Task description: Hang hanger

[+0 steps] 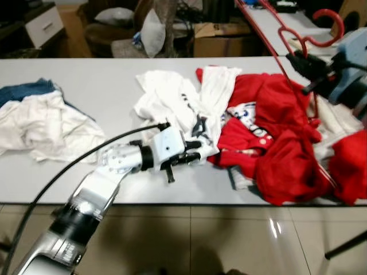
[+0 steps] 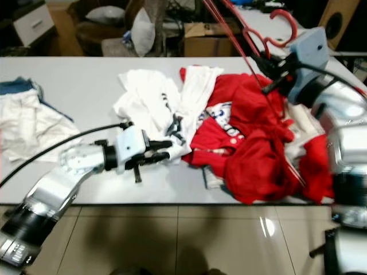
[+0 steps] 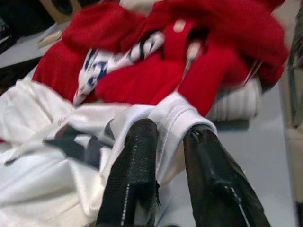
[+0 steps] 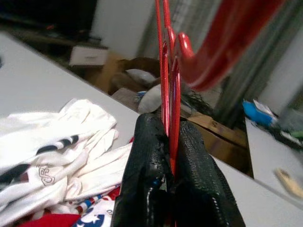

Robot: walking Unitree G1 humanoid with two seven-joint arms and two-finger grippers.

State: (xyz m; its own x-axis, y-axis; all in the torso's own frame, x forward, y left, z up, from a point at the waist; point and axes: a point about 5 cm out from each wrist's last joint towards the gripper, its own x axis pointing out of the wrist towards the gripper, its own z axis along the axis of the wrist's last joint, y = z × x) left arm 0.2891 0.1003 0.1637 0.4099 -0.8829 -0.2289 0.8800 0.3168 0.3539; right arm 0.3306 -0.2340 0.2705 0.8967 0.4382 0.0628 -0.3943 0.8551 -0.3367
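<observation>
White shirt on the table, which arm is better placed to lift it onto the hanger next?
Left. The left gripper already sits at the white shirt's collar edge, jaws astride the fabric. The right gripper is busy, shut on the red hanger.

bench (image 1: 103,91): pale grey, long, set over a glossy tiled floor (image 1: 229,240) | left end: crumpled white cloth (image 1: 40,129) laid over blue denim (image 1: 26,90) | middle: white garment with dark print (image 1: 172,106) lying crumpled | right: red garments (image 1: 281,143) heaped, overlapping the white one, reaching the near edge
</observation>
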